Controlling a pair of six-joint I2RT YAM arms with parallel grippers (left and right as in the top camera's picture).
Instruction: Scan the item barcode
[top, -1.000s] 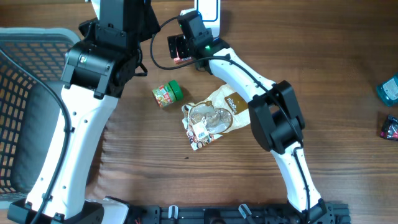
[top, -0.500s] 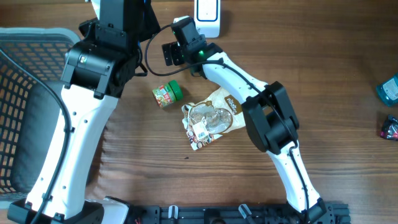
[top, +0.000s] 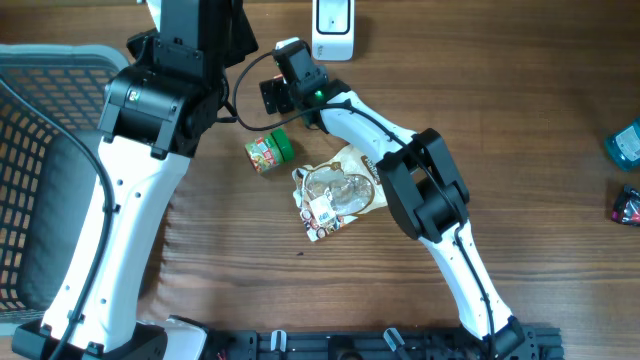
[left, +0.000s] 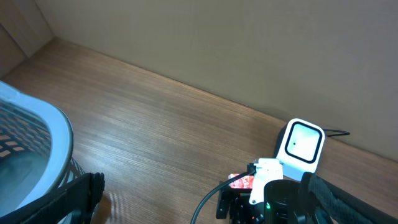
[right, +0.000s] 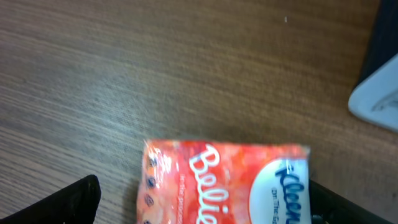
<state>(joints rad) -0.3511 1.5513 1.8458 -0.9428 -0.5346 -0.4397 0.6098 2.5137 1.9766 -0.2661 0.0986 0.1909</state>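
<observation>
Your right arm (top: 430, 190) reaches from the near edge up and left. Its elbow is bent over the brown pouch (top: 350, 180), and its wrist is low, just left of the white scanner (top: 332, 22). Right gripper (right: 202, 193): fingers wide apart, red packet (right: 227, 177) between them; you cannot tell whether they touch it. Your left arm (top: 130, 180) stands tall beside the basket (top: 40, 150). Left gripper (left: 202, 190): spread wide, holding nothing, facing the scanner.
</observation>
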